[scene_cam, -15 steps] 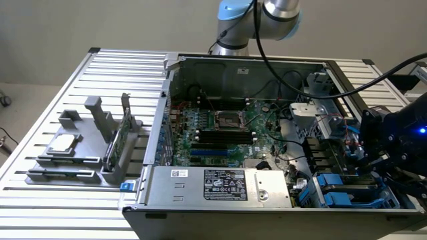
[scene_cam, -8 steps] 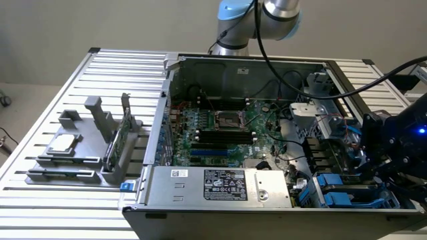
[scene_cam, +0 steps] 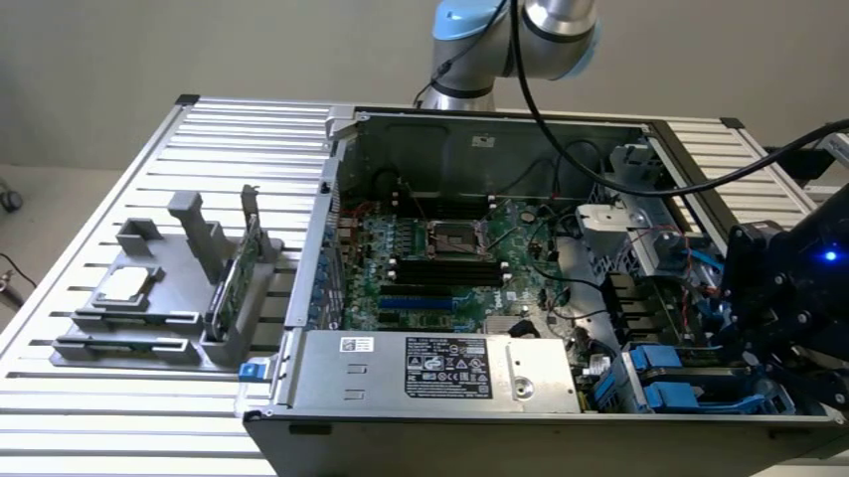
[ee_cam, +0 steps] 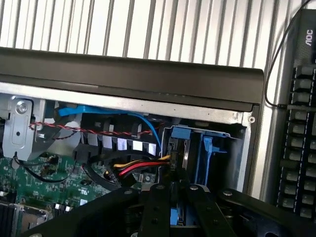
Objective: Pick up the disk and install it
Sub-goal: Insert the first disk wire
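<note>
**Fingers at the drive bay, closed on a blue-edged piece**

An open computer case sits on a slatted metal tabletop. Its circuit board is exposed, and its grey power box lies along the near wall. The arm reaches over the case from behind and ends at the corner on the exterior view's right. There the dark gripper hangs over the drive bay with its blue plastic parts.

From the wrist view, the gripper points down into that bay, beside a bundle of red and yellow wires. The two black fingers stand only a narrow gap apart with a thin blue-edged piece pinched between them. This looks like the disk in its blue carrier, seen edge-on, though little of it is visible. It sits just inside the case's corner, at the mouth of the bay.

On the exterior view's left, well apart from the case, a grey holder carries a small silver chip and an upright green card.
</note>
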Robot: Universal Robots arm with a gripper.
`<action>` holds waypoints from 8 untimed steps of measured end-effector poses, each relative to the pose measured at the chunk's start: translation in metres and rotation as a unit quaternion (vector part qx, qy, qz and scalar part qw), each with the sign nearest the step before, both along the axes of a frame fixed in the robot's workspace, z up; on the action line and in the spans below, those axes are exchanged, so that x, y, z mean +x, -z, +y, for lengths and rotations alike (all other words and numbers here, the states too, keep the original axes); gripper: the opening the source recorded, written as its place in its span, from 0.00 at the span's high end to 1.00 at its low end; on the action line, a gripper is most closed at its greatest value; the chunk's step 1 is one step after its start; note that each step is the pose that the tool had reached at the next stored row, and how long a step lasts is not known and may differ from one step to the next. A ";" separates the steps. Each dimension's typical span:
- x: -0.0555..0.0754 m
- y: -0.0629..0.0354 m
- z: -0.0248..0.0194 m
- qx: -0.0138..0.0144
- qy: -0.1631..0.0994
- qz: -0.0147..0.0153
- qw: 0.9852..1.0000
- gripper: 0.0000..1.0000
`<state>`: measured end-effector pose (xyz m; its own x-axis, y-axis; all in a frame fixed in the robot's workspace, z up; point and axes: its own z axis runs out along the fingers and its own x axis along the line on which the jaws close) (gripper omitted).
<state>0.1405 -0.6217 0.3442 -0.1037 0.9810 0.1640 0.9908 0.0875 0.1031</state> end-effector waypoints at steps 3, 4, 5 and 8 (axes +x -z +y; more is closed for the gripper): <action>-0.003 0.0003 0.0001 0.000 0.011 0.000 1.000 0.83; -0.003 0.0004 0.0003 0.000 0.013 0.000 1.000 0.83; -0.003 0.0004 0.0003 0.000 0.014 0.000 1.000 0.83; -0.003 0.0005 0.0003 0.000 0.014 0.000 1.000 0.83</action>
